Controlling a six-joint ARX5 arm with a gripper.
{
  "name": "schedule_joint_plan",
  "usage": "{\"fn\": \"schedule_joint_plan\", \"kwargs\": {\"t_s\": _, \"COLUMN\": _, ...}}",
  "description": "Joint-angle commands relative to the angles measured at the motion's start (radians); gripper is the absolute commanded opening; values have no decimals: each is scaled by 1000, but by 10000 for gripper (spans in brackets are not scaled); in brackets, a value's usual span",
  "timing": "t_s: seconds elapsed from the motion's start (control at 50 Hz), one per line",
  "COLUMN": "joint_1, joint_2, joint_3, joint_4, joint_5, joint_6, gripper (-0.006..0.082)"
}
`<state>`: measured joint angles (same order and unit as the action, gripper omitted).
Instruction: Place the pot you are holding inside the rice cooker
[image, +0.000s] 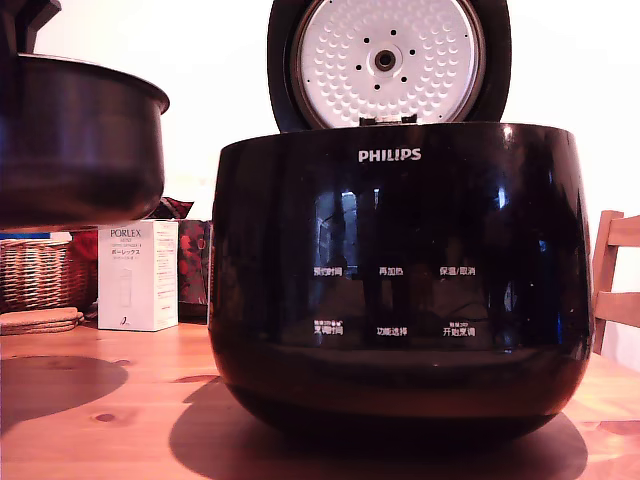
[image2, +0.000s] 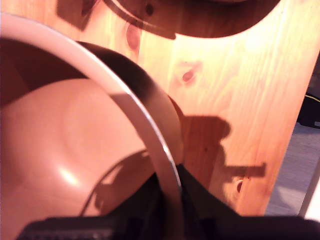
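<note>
Now jaws straddle pot (image2: 75, 150) rim.

Setting reads as a home dining or kitchen area. Knotty pine table (image: 120, 400), warm varnish, bare boards visible in both views. On it a consumer rice cooker (image: 400, 290), glossy black, Philips logo, Chinese button labels, lid up. At the exterior view's left: woven wicker basket (image: 40, 272), stacked cork mats (image: 38, 320), white Porlex box (image: 138, 275), patterned red-and-dark packet (image: 192, 265) behind it. Wooden chair back (image: 612, 280) at the exterior view's right. Plain white wall (image: 210, 70) behind. Wrist view shows grey floor (image2: 292, 175) past the table edge.
</note>
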<state>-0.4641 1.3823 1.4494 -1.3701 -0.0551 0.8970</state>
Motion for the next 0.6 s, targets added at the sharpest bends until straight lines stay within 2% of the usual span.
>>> {"fn": "schedule_joint_plan", "kwargs": {"t_s": 0.0, "joint_1": -1, "joint_2": -29, "joint_3": 25, "joint_4": 68, "joint_5": -15, "joint_6": -63, "gripper": -22}}
{"fn": "schedule_joint_plan", "kwargs": {"t_s": 0.18, "joint_1": -2, "joint_2": -29, "joint_3": 25, "joint_4": 70, "joint_5": 7, "joint_6": -89, "gripper": -22}}
{"fn": "schedule_joint_plan", "kwargs": {"t_s": 0.3, "joint_1": -2, "joint_2": -29, "joint_3": 25, "joint_4": 75, "joint_5": 39, "joint_6": -143, "gripper": -22}}
{"fn": "schedule_joint_plan", "kwargs": {"t_s": 0.58, "joint_1": -16, "joint_2": -30, "joint_3": 26, "joint_4": 175, "joint_5": 284, "joint_6": -204, "gripper": -22}}
